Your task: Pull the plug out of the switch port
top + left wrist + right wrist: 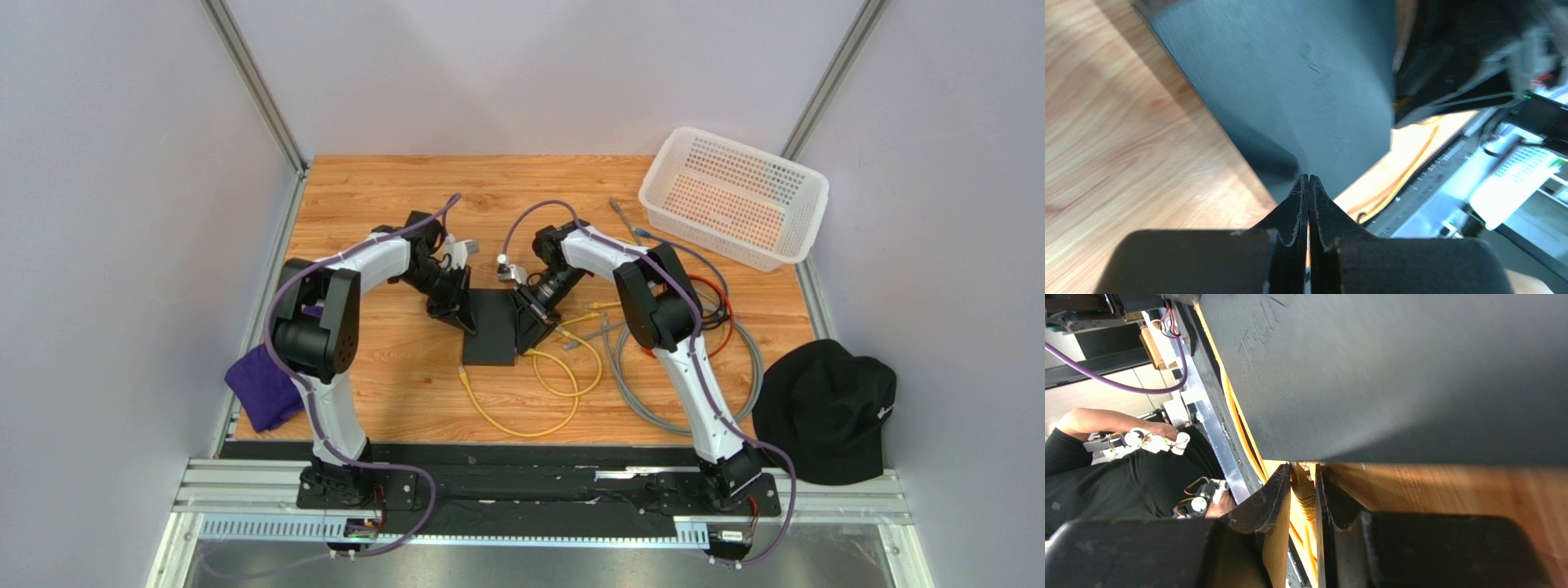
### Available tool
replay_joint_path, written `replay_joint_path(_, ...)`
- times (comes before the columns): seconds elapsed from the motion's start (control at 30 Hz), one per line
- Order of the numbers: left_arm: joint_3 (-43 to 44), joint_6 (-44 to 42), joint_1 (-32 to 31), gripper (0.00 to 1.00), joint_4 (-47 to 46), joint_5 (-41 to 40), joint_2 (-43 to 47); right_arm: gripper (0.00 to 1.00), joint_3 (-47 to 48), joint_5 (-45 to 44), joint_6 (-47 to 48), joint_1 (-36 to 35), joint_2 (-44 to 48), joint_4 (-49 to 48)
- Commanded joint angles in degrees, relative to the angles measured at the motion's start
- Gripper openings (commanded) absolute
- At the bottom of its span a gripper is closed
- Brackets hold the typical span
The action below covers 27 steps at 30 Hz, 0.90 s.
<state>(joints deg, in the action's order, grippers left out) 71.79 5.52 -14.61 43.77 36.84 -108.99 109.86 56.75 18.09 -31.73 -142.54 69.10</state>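
The switch (494, 328) is a flat matte-black box lying on the wooden table between my two arms. It fills the left wrist view (1303, 79) and the right wrist view (1413, 373). My left gripper (466, 321) is shut and empty, its tips (1309, 179) moving just above the switch's left part. My right gripper (536, 337) is at the switch's right edge. In the right wrist view it (1303, 478) is shut on the yellow plug (1303, 491), whose front end meets the switch's edge. The yellow cable (540, 398) loops toward the table's front.
Grey and red cables (644, 386) coil right of the switch under my right arm. A white basket (734, 196) stands at the back right. A black cap (828, 410) lies at the right edge, a purple cloth (264, 386) at the left edge.
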Motion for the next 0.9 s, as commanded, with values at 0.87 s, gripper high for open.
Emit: replay_joint_path(0.87,3.9,-3.5,-7.0,0.00,1.1,-7.6,-4.9,0.20,12.8,-1.7,16.5,2.0,-12.8,15.3)
